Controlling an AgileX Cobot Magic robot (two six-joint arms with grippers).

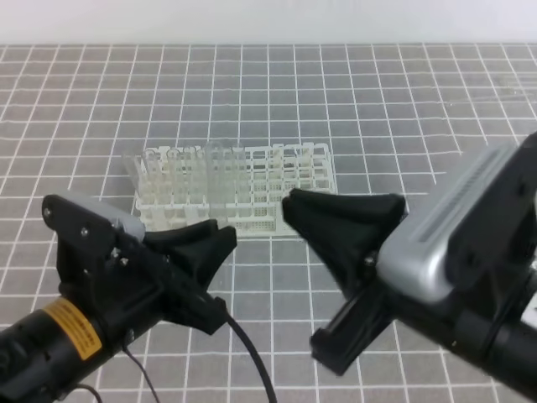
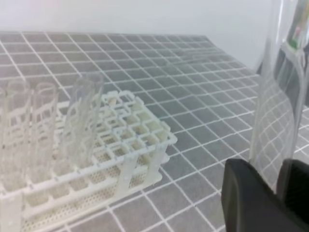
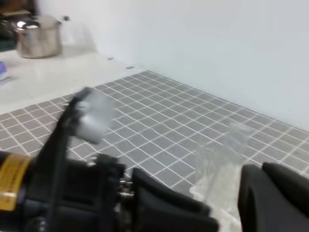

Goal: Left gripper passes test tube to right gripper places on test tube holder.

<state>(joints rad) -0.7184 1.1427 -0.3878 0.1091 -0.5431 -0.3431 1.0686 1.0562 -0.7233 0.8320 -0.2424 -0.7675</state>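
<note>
- The left claw (image 1: pixel 220 238) is seen at the lower left of the high view, raised above the grey-tiled surface (image 1: pixel 377 109), its black fingers pointing toward the rack.
- In the left wrist view, a clear test tube (image 2: pixel 271 104) is held upright between the two black fingers (image 2: pixel 251 198) of the left claw, which are nearly closed around its lower part.
- The tube is hard to make out in the high view, where it is not clearly distinguished from the background.
- The right claw (image 1: pixel 289 206) is seen at the right of the high view, silver-grey housing behind it, its black fingers closed together with nothing seen between them.
- The two claws are near each other, just in front of the rack, and are not touching.
- The white test tube holder (image 1: pixel 289 180) rests on the surface beyond both claws.
- Several other clear tubes (image 2: pixel 43 130) stand upright in its left-hand holes; the holes on its right side are unfilled.
- In the right wrist view the left arm is blurred, and a metal pot (image 3: pixel 38 36) stands far off on a pale ledge.
</note>
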